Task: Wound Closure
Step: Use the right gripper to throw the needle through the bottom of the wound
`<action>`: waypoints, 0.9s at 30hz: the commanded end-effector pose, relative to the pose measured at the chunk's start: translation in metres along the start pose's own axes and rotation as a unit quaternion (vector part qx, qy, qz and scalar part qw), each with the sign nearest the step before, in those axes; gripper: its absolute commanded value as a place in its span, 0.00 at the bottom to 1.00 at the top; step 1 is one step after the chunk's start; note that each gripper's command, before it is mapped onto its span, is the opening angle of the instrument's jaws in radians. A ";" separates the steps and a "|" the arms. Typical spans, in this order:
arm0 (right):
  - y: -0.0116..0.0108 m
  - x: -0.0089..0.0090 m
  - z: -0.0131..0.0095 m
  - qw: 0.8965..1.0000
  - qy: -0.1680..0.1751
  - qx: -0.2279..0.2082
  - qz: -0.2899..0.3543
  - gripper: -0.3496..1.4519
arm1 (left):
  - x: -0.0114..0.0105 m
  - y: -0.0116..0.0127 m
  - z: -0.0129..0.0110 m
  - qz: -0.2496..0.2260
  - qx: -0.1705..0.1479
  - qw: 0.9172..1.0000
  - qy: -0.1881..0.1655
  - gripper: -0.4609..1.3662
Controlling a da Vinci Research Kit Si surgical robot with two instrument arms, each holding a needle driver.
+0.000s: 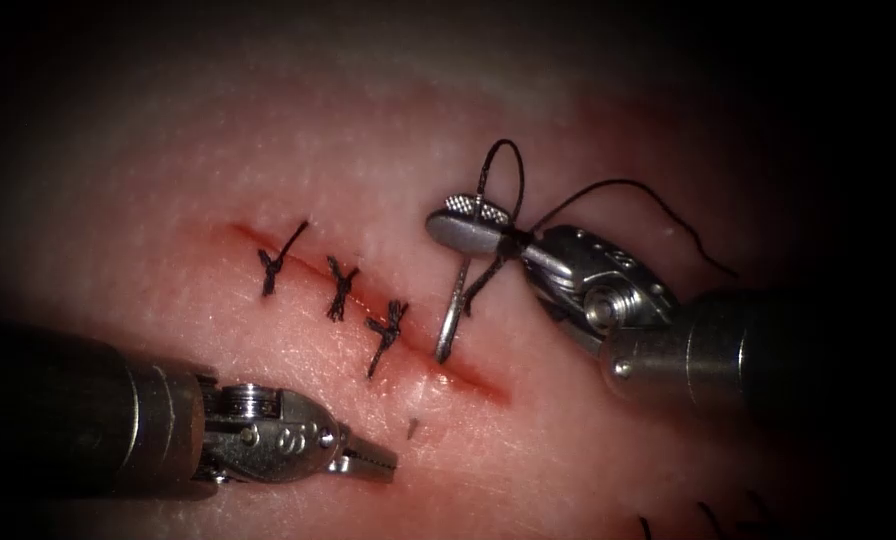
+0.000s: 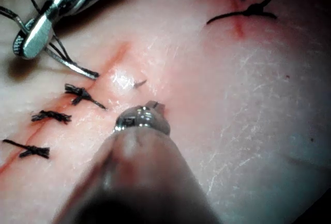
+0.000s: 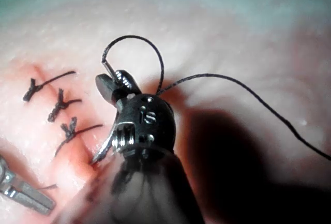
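right tool [image 1: 473, 222] clamps curved steel needle [image 1: 453, 315] near its tail | tip poking out of skin on near side of cut [image 1: 368, 305] | left tool [image 1: 373, 462] closed, empty

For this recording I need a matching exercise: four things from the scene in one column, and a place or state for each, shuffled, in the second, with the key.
Column one:
1. needle
2. left tool
3. right tool
4. three knotted stitches

Column two:
A. holds nothing, over the tissue to the left of the cut
B. lie across the cut, left of the needle
C. shut on the needle near its thread end
D. point out of the skin near the cut, held from above

Pairs: 1-D, 2-A, 3-C, 4-B
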 end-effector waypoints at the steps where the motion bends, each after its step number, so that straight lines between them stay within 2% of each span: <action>1: -0.0002 0.0004 0.0001 0.998 0.001 -0.018 0.062 0.00 | 0.0000 -0.0001 0.0001 0.000 -0.003 1.000 0.000 0.06; 3: -0.0002 0.0000 -0.0001 0.994 -0.005 -0.025 0.102 0.00 | 0.0000 -0.0001 0.0001 0.000 -0.003 1.000 0.000 0.06; 5: -0.0004 -0.0006 -0.0003 0.994 -0.024 -0.040 0.099 0.00 | 0.0000 -0.0002 0.0002 0.000 -0.003 1.000 0.000 0.06; 7: -0.0006 -0.0011 -0.0004 0.992 -0.029 -0.046 0.115 0.00 | 0.0001 -0.0002 0.0001 0.000 -0.003 1.000 0.000 0.06; 11: -0.0017 -0.0026 -0.0008 0.983 -0.049 -0.031 0.171 0.00 | 0.0002 -0.0004 0.0001 0.000 -0.004 1.000 0.001 0.06; 18: -0.0039 -0.0055 -0.0009 0.972 -0.077 -0.004 0.222 0.00 | 0.0003 -0.0007 0.0003 0.000 -0.004 1.000 0.001 0.06; 27: -0.0062 -0.0076 -0.0013 0.960 -0.090 0.010 0.263 0.00 | 0.0004 -0.0009 0.0005 0.000 -0.004 1.000 0.001 0.06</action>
